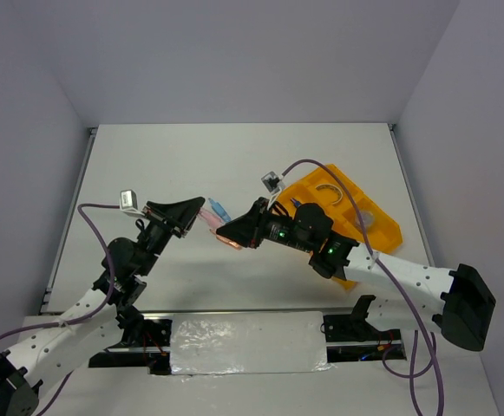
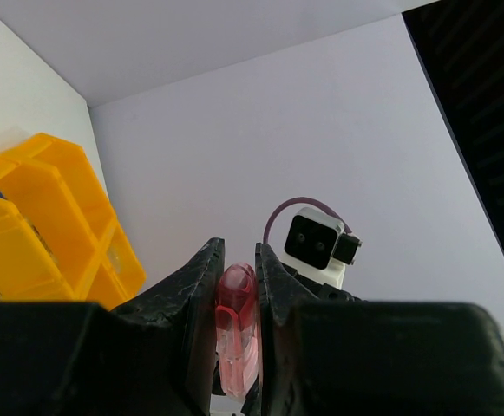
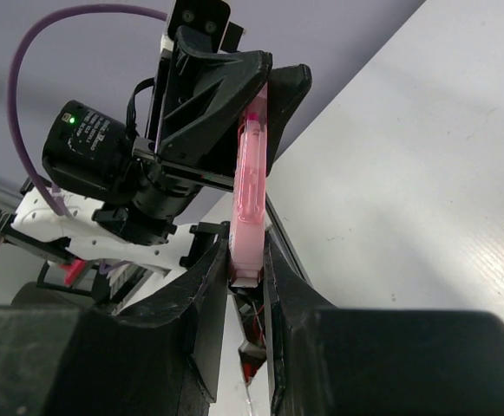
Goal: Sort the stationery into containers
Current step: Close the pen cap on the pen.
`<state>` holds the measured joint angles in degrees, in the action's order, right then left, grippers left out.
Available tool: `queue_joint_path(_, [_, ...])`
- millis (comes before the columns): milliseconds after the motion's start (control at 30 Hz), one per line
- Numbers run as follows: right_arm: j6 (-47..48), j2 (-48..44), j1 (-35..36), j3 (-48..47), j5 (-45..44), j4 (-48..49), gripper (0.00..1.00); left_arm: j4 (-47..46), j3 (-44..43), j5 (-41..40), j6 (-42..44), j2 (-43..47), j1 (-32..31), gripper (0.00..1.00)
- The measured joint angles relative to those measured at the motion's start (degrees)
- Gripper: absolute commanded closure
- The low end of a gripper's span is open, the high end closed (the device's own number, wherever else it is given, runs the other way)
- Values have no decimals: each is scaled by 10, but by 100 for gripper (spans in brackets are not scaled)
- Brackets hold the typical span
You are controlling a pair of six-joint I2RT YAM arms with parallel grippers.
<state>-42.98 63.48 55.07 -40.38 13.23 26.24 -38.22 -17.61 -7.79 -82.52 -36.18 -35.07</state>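
One salmon-pink pen-like piece (image 1: pixel 214 224) hangs in the air between my two grippers. My left gripper (image 1: pixel 201 214) is shut on one end of it (image 2: pixel 237 329). My right gripper (image 1: pixel 232 234) has its fingers closed round the other end (image 3: pixel 247 247). The right wrist view shows the left gripper (image 3: pixel 252 87) gripping the far end. A blue pen-like piece (image 1: pixel 221 209) is up in the air between the grippers, beside the pink one. The orange-yellow tray (image 1: pixel 389 230) stands to the right, with the tan tape ring (image 1: pixel 328 192) and the clear cup (image 1: pixel 369 217) in compartments. The other pink piece and the bottle are hidden.
The tray also shows at the left of the left wrist view (image 2: pixel 52 217). The right arm reaches across the tray's near side. The right wrist camera (image 2: pixel 317 247) sits just beyond the left fingers. Grey walls close off the table on three sides.
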Motion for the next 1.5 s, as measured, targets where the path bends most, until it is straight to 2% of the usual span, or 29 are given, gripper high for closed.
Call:
queue_joint_path(367, [5, 24, 7, -30, -14, -8, 100, 0, 0, 2, 14, 9, 0, 100])
queue_joint_path(567, [48, 99, 5, -160, 2, -110, 100, -11, -14, -25, 36, 6, 14, 100])
queue_joint_path(733, [78, 161, -9, -288, 54, -203, 100, -41, -24, -76, 61, 10, 22, 100])
queue_joint_path(900, [100, 203, -15, -358, 101, -273, 100, -66, -24, -89, 86, 3, 22, 100])
queue_joint_path(933, [100, 205, -16, -357, 105, -276, 100, -62, -24, -89, 94, 2, 22, 100])
queue_joint_path(1000, [99, 205, -21, -341, 116, -266, 93, -42, -24, -84, 110, 5, 21, 100])
queue_joint_path(1133, [96, 192, -28, -283, 143, -227, 92, 18, -25, -59, 149, 24, 11, 100])
queue_joint_path(1200, [96, 181, -29, -258, 151, -212, 88, 34, -29, -41, 165, 24, 6, 100])
queue_joint_path(1233, [96, 174, -29, -248, 154, -203, 83, 36, -31, -31, 168, 22, 5, 100])
queue_joint_path(1300, [97, 158, -30, -227, 159, -187, 82, 28, -35, -7, 178, 14, 2, 100])
queue_joint_path(1400, [99, 143, -32, -210, 164, -177, 72, 6, -35, 19, 180, 1, 1, 100])
queue_joint_path(1500, [101, 142, -34, -210, 176, -170, 70, -10, -35, 33, 180, -9, 1, 100])
